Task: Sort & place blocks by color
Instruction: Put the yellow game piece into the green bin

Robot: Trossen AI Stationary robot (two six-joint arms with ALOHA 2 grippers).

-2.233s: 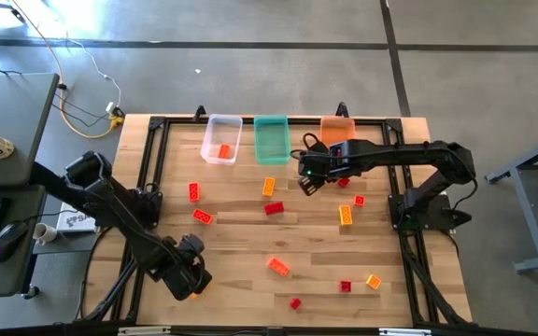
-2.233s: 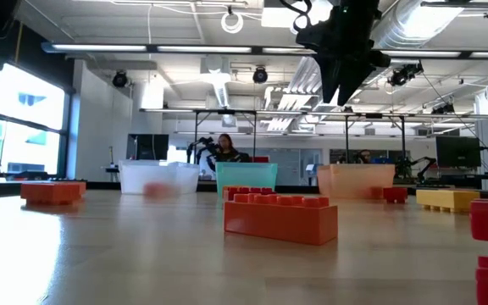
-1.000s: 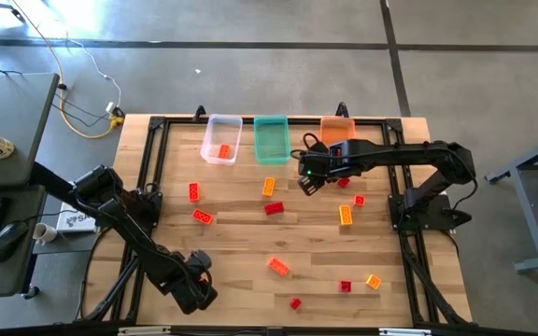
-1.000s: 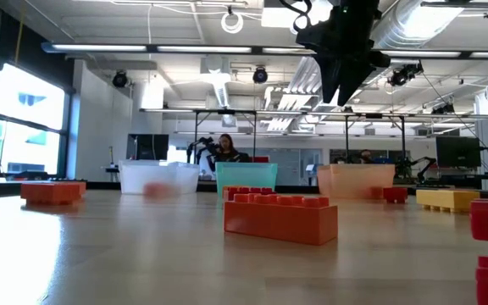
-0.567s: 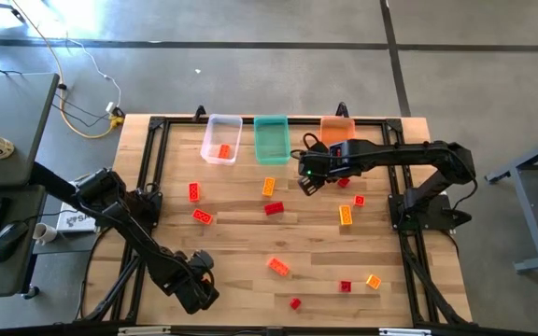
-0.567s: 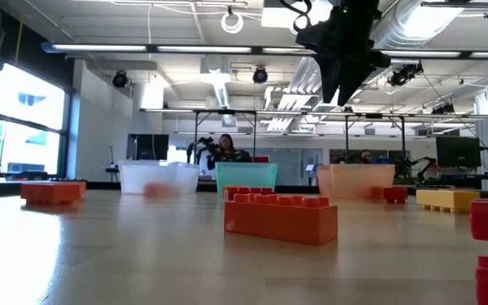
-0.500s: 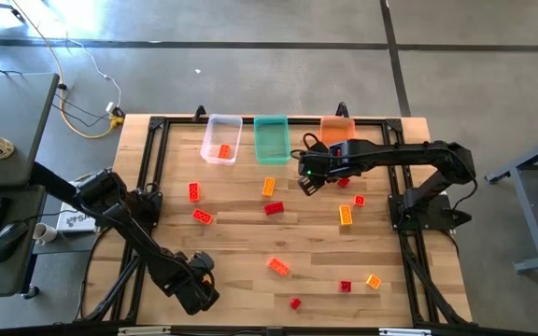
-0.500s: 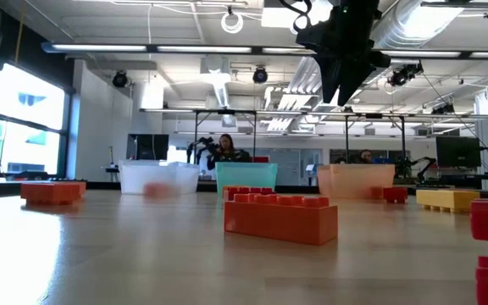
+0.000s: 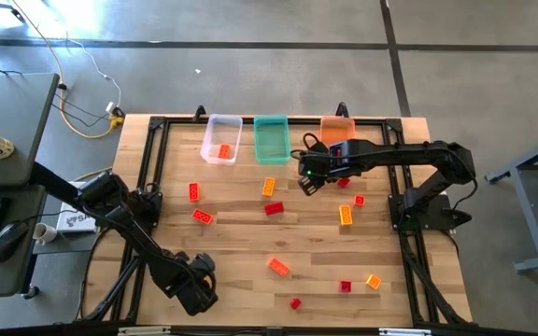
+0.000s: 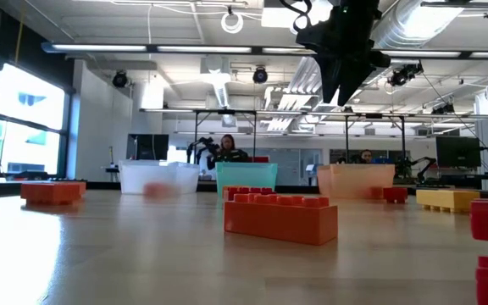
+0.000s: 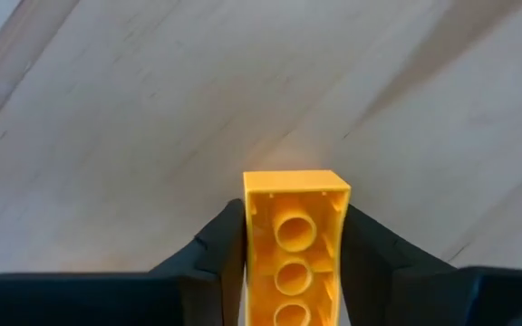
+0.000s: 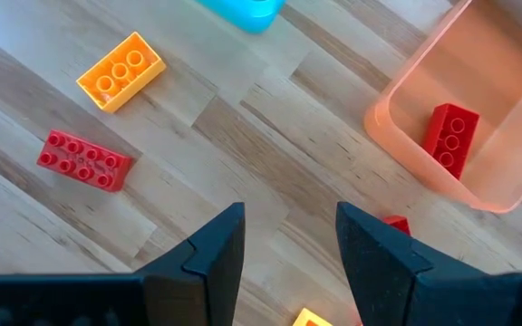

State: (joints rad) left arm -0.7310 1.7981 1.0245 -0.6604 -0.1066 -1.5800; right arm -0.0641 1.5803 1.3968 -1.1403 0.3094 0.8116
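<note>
My left gripper (image 9: 197, 287) is near the table's near left corner, pointing down, shut on a yellow-orange oblong block (image 11: 294, 244). The high view hides that block under the gripper. My right gripper (image 9: 306, 183) hangs open above the table in front of the orange bin (image 9: 337, 131), with nothing between its fingers (image 12: 288, 263). Red, orange-red and yellow blocks lie scattered flat on the wood, among them a red one (image 9: 274, 208) and a yellow one (image 9: 269, 186). My left gripper pinches the yellow-orange block by its two long sides (image 11: 248, 237), one finger on each. The fingers come from above, pointing down, and lie across the block. Its hollow underside faces the wrist. Whether the block rests on the wood I cannot tell.
A clear bin (image 9: 222, 138) with an orange-red block (image 9: 223, 150), a teal bin (image 9: 271, 138) and the orange bin with a red block (image 12: 449, 136) stand along the far edge. An orange-red block (image 9: 278, 267) lies to the right of my left gripper. A black frame (image 9: 148, 168) borders the table.
My left gripper has shifted a little toward the table's near edge and lower, then stayed almost in place. The scattered blocks lie where they were.
</note>
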